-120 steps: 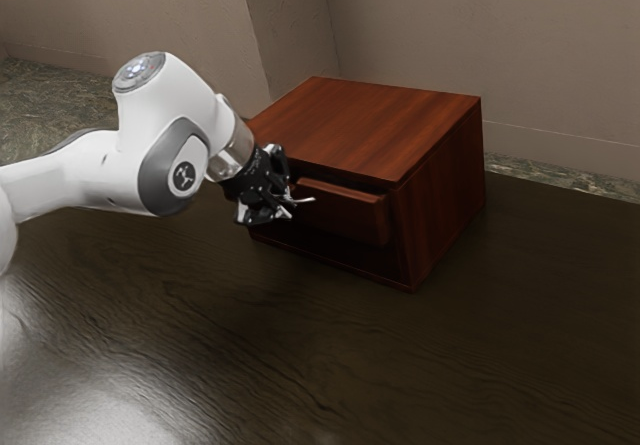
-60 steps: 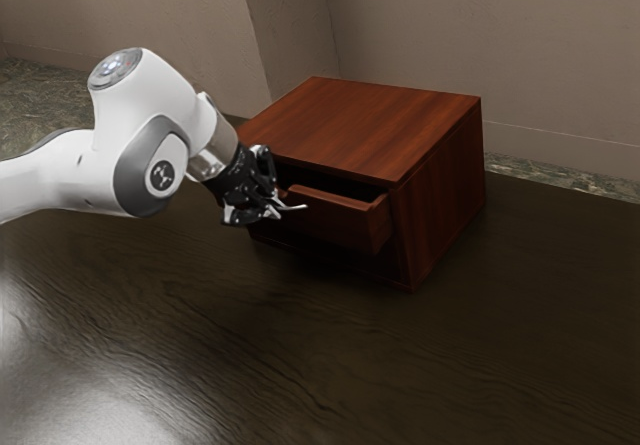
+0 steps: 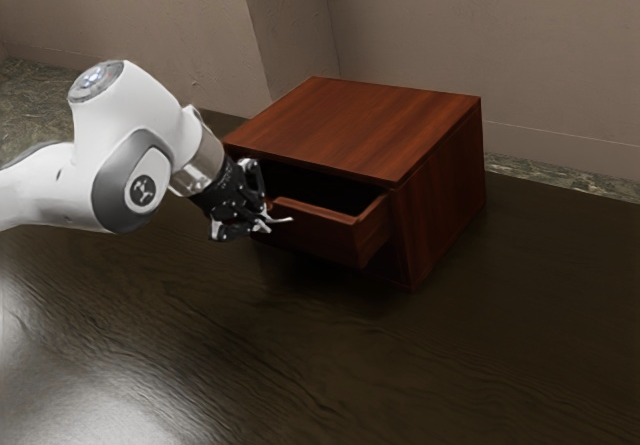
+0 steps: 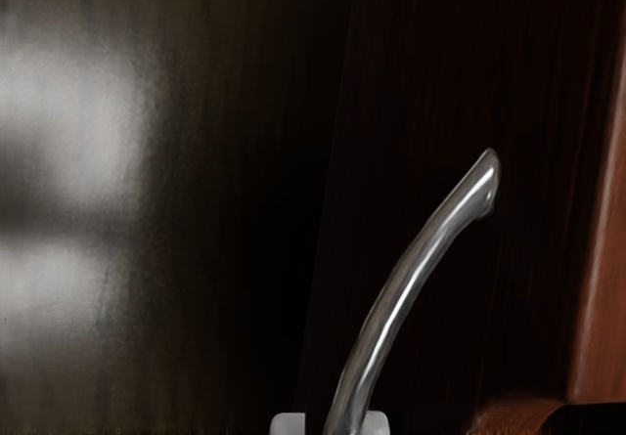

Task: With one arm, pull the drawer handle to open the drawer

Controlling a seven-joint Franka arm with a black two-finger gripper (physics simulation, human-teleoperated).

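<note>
Half open, by the look of it: drawer [image 3: 325,227] jutting from the cabinet [image 3: 360,125] toward the near left.
Clamped on the silver handle [image 3: 280,219] with the gripper [image 3: 255,227], fingers closed from both sides. Calls for a straight, level pull away from the cabinet front, no lifting or twisting, grip held square to stop any slipping.

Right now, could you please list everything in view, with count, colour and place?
reddish-brown wooden cabinet: one, reddish-brown, on the dark surface
wooden drawer: one, reddish-brown, partly pulled out of the cabinet
curved silver metal handle: one, silver, on the drawer front
dark glossy wooden surface: one, dark brown, under the cabinet
white robot arm: one, white and grey, at the exterior view's left
black two-finger gripper: one, black, shut on the handle
</note>
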